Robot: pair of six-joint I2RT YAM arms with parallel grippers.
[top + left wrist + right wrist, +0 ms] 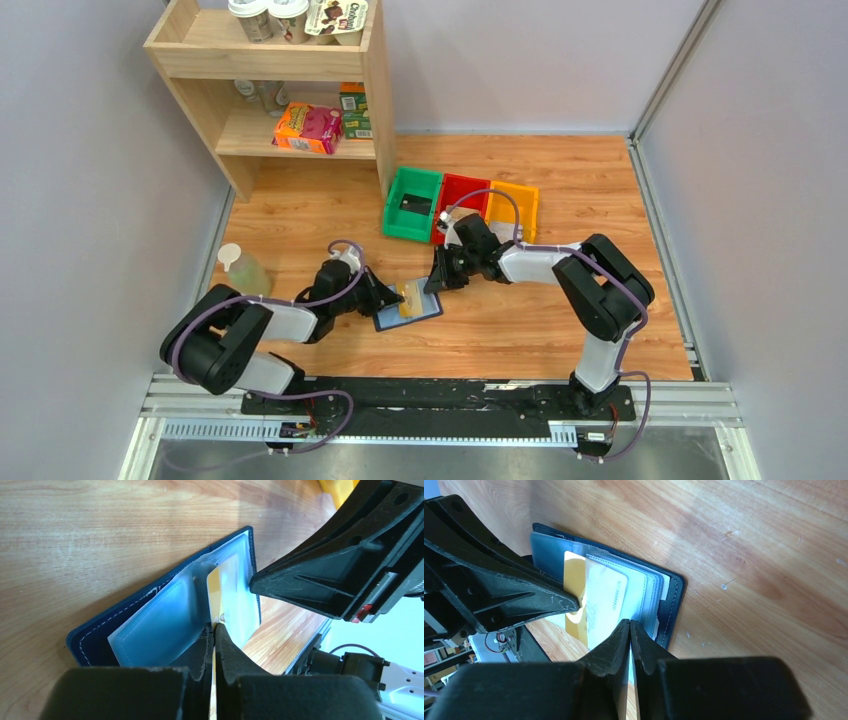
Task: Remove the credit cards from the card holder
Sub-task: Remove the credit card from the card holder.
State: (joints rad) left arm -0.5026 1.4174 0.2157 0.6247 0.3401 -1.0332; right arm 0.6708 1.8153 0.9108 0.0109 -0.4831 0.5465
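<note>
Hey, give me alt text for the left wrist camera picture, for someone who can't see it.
The left gripper pinches the edge of a gold card between its jaws; the card sticks out of an open navy card holder lying on a wooden table. The right gripper enters from the frame's right edge, its tip on the holder's clear sleeves.

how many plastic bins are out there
3, side by side in one row: green bin on the left, red bin in the middle, yellow bin on the right. No sign of others hidden.
</note>
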